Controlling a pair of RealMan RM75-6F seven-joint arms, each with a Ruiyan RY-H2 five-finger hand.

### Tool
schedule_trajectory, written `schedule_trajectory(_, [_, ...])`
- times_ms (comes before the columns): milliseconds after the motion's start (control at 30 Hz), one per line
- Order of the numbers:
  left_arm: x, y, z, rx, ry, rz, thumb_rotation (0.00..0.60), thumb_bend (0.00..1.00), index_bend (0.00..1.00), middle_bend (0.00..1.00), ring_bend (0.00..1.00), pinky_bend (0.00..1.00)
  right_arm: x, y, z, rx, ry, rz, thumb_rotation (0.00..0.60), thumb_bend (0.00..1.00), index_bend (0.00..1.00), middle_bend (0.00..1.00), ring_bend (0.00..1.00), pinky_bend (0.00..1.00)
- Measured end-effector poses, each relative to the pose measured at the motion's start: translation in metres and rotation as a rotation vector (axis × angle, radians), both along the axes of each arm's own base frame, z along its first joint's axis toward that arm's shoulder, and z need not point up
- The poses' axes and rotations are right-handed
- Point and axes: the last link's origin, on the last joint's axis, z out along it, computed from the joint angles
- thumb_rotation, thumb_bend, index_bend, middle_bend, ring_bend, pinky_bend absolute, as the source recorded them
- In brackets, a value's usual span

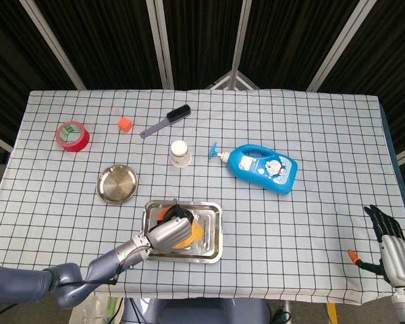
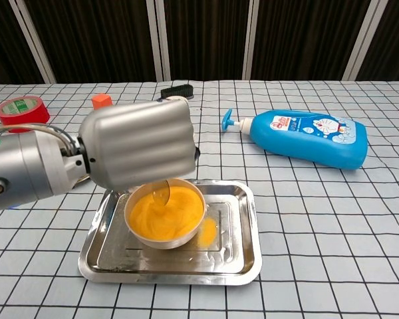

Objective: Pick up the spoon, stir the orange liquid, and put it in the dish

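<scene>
- Head view: left hand (image 1: 167, 231) poised over the white bowl (image 1: 189, 236) of orange liquid (image 1: 193, 233), fingers curled shut around the spoon's handle, though the spoon itself hidden under the hand here.
- Bowl standing inside the rectangular steel tray (image 1: 212, 229) near the table's front edge.
- Round steel dish (image 1: 117, 183) up and to the left of the tray, apart from it.
- Further back: red tape roll (image 1: 72, 136) with a green label, writing too small to read; small orange cube (image 1: 125, 124); black brush (image 1: 166, 121); white paper cup (image 1: 179, 153).
- Blue pump bottle (image 1: 262, 166) lying on its side to the right, a cartoon character printed on the label, lettering unreadable.
- Right hand (image 1: 395, 251) at the lower right corner over the table, fingers straight and spread, holding nothing.
- Checked tablecloth (image 1: 324, 135) over the whole top.
- Chest view: left hand (image 2: 136, 152) large in the foreground, fingers folded down on the handle; spoon (image 2: 161, 193) hanging from under it, its clear bowl tipped at the liquid's (image 2: 176, 211) surface near the middle.
- Orange smear on the tray floor (image 2: 209, 232) just right of the bowl (image 2: 179, 236).
- Bottle (image 2: 309, 139) label showing a blue-and-white cartoon cat and a red patch with white characters, not legible.
- Tape roll (image 2: 22, 110) at the far left, cube (image 2: 102, 101) and brush (image 2: 176, 91) behind the hand.
- Right hand out of this view.
</scene>
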Motion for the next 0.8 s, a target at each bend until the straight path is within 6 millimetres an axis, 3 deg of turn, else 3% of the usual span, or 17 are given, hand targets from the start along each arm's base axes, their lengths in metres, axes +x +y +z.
schedule_trajectory(433, [-0.001, 0.000, 0.001, 0.001, -0.022, -0.047, 0.600, 0.72, 0.84, 1.00, 1.00, 1.00, 0.000, 0.000, -0.001, 0.004, 0.000, -0.009, 0.600, 0.31, 0.00, 0.00, 0.00, 0.00])
schedule_trajectory(567, [-0.003, 0.004, 0.004, -0.003, -0.073, 0.027, 0.600, 0.72, 0.84, 1.00, 1.00, 1.00, 0.000, 0.000, -0.001, 0.003, -0.001, -0.010, 0.600, 0.31, 0.00, 0.00, 0.00, 0.00])
schedule_trajectory(800, [-0.015, 0.021, 0.012, -0.004, -0.251, 0.299, 0.600, 0.72, 0.84, 1.00, 1.00, 1.00, -0.001, 0.000, -0.001, 0.005, -0.001, -0.013, 0.600, 0.31, 0.00, 0.00, 0.00, 0.00])
